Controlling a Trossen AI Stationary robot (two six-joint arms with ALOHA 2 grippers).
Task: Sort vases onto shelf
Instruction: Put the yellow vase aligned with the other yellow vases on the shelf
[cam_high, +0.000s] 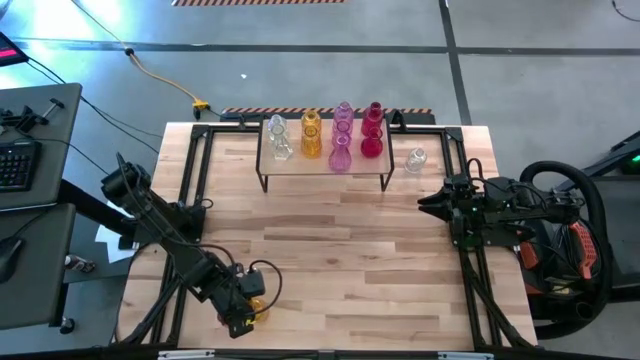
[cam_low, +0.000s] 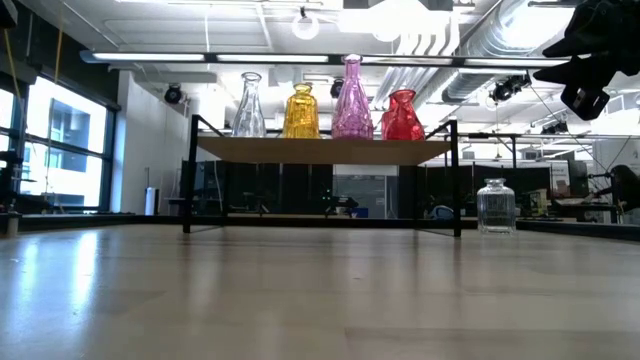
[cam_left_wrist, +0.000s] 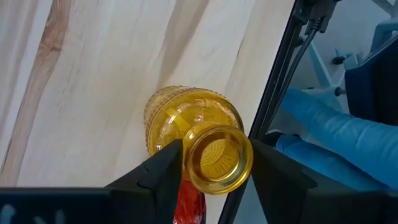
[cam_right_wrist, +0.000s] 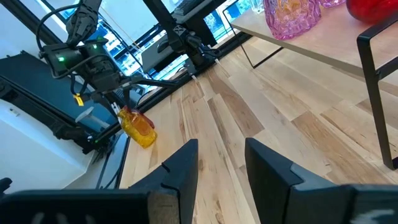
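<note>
An amber-yellow vase (cam_left_wrist: 186, 112) stands at the table's near left corner, with my left gripper (cam_high: 243, 315) shut on it. It also shows in the right wrist view as an amber vase (cam_right_wrist: 138, 129). The shelf (cam_high: 325, 172) stands at the table's far middle. It bears several vases in clear, amber (cam_high: 311, 135), pink (cam_high: 341, 150) and red (cam_high: 372, 140). A clear vase (cam_high: 416, 158) stands on its base on the table, right of the shelf. My right gripper (cam_right_wrist: 221, 168) waits open at the table's right edge with nothing between its fingers. My left gripper pinches the amber vase's narrow neck just below the mouth rim (cam_left_wrist: 198, 152), one finger on either side. The fingers (cam_left_wrist: 165, 171) come steeply from above, across the neck. The vase is upright; whether its base rests on the table, I cannot tell.
The table's black frame rail (cam_left_wrist: 277, 74) runs close beside the held vase at the near edge. Bare wooden tabletop (cam_high: 340, 250) lies between the two arms and in front of the shelf. The clear vase (cam_low: 494, 205) stands by the shelf's right legs.
</note>
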